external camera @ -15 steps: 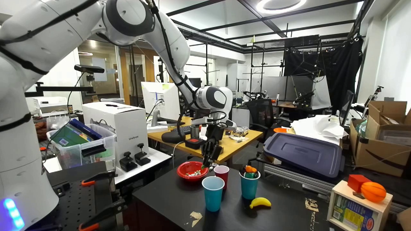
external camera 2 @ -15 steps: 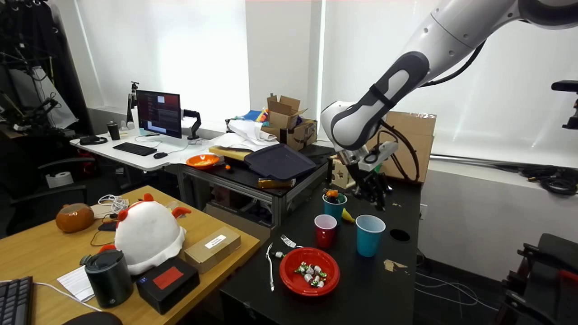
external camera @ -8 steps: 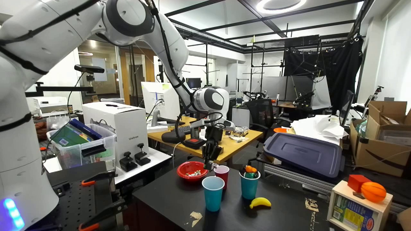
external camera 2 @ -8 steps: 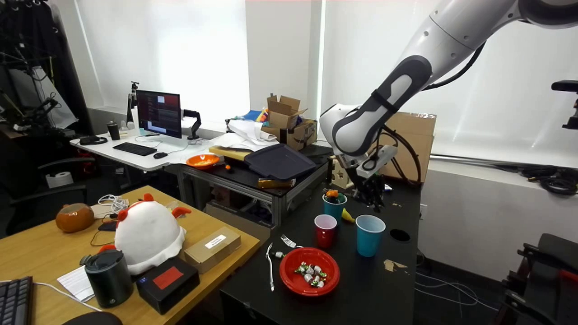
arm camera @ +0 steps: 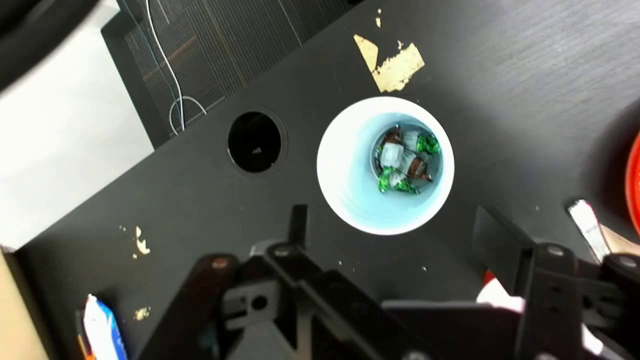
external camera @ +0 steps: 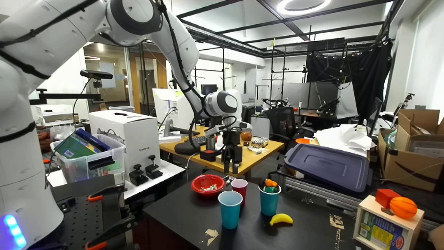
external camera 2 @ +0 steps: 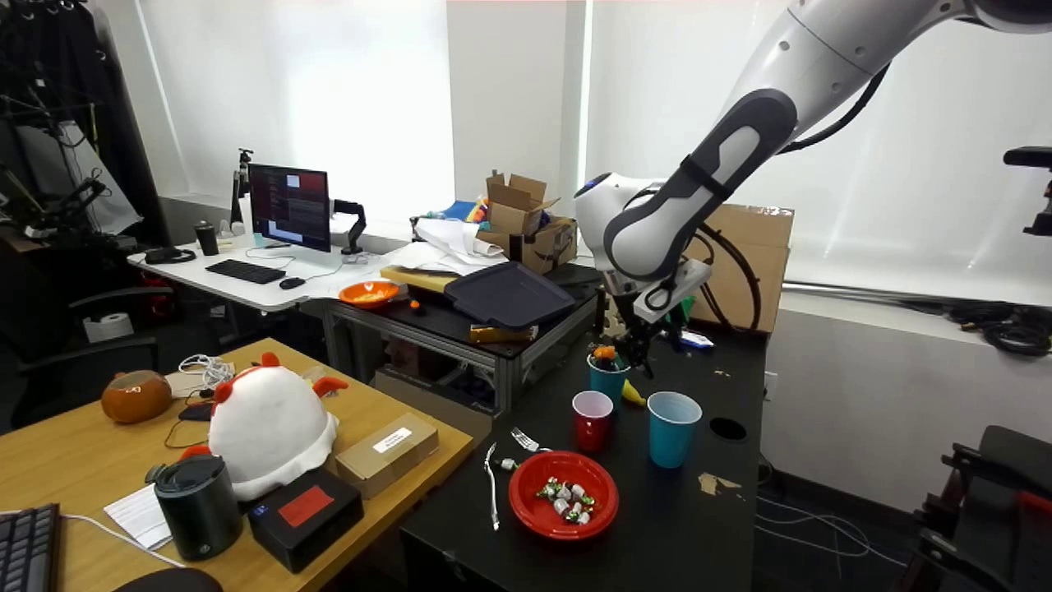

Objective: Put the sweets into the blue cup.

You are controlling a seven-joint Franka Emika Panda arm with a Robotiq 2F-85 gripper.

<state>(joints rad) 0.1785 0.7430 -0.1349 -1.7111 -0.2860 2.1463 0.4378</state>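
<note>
Plainly, in an exterior view, the blue cup (external camera: 230, 211) stood upright on the table (external camera: 184, 212), its long axis vertical and its mouth facing up. Above the table hung the pincer (external camera: 231, 170), pointing down, its two fingers (external camera: 227, 167) parted and apart from that cup. Two blue cups could be counted, the second blue cup (external camera: 269, 203) standing near one yellow toy banana (external camera: 281, 218), along with one red cup (external camera: 243, 192) and one red bowl (external camera: 208, 193) with sweets (external camera: 210, 188) inside.

In an exterior view, one loose sweet (external camera 2: 509, 464) lay just beside the bowl, its long axis running roughly left to right, near one fork (external camera 2: 526, 441) and one slim pale utensil (external camera 2: 494, 497). The pincer showed there only as a dark shape, so its gap could not be judged. The sweets in the bowl pointed various ways, too bunched to count.

In the wrist view, the pincer's fingers stood wide apart, with the table and the blue cup's rim visible between them. At the bottom of that upright cup lay wrapped sweets (arm camera: 391, 155), at least three, their green and brown ends turned in different directions.
</note>
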